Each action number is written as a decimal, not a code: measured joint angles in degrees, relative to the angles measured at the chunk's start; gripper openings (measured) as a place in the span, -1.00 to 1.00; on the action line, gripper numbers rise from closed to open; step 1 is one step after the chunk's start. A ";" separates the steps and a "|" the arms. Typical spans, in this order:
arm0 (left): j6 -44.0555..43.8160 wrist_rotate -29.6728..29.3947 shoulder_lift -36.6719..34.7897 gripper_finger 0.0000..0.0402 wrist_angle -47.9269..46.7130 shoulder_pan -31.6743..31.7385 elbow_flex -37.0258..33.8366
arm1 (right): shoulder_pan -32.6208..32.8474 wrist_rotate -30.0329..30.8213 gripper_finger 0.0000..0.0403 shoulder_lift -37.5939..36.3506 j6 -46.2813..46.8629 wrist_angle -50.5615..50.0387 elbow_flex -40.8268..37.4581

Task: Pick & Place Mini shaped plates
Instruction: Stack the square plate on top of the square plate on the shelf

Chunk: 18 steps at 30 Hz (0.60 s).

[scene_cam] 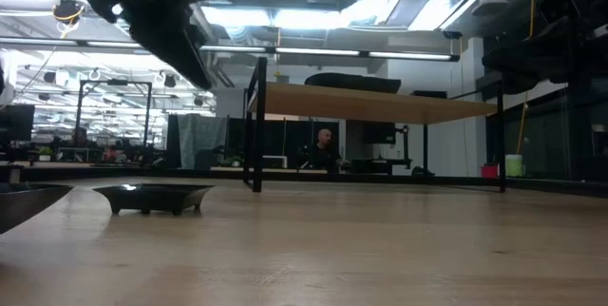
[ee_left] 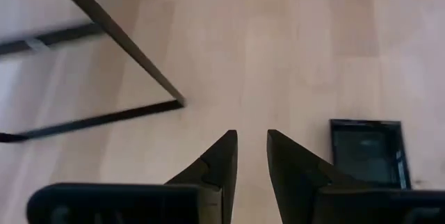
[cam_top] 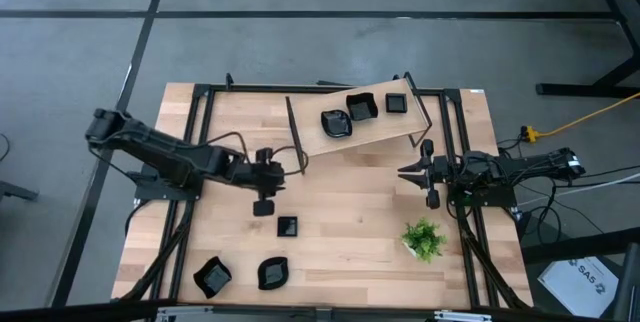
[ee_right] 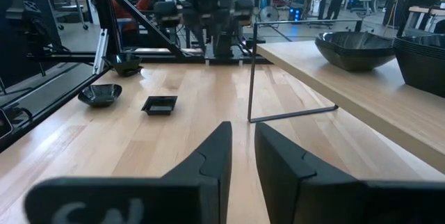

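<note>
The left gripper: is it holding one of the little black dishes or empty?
Empty. The left gripper has bare wood in the gap between its fingers; the square dish lies beside it on the table.

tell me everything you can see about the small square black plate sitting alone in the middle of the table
The small square plate is glossy black, with a raised rim around a flat sunken centre that catches reflections. It lies flat and upright on the bare wooden table, touching nothing else. It sits apart from the two other black plates nearer the table's front edge. The left claw hovers just beside it, empty, jaws slightly apart and not touching it.
</note>
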 joint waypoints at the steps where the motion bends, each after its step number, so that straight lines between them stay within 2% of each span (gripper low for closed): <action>1: -1.09 -0.02 -0.38 -0.64 1.87 -0.48 -1.43 | -0.02 -0.02 -0.68 0.00 0.00 -0.01 0.00; 7: -4.40 -0.03 -0.54 -0.64 11.50 -2.77 -5.38 | -0.01 0.00 -0.68 0.00 0.00 0.00 0.00; 13: -4.15 -1.27 -0.57 -0.64 15.59 -5.23 -5.37 | -0.01 0.00 -0.68 0.00 0.00 -0.01 0.00; 18: -3.98 -4.07 -0.57 -0.64 15.37 -6.82 -5.36 | -0.02 0.00 -0.68 0.00 0.00 -0.01 0.00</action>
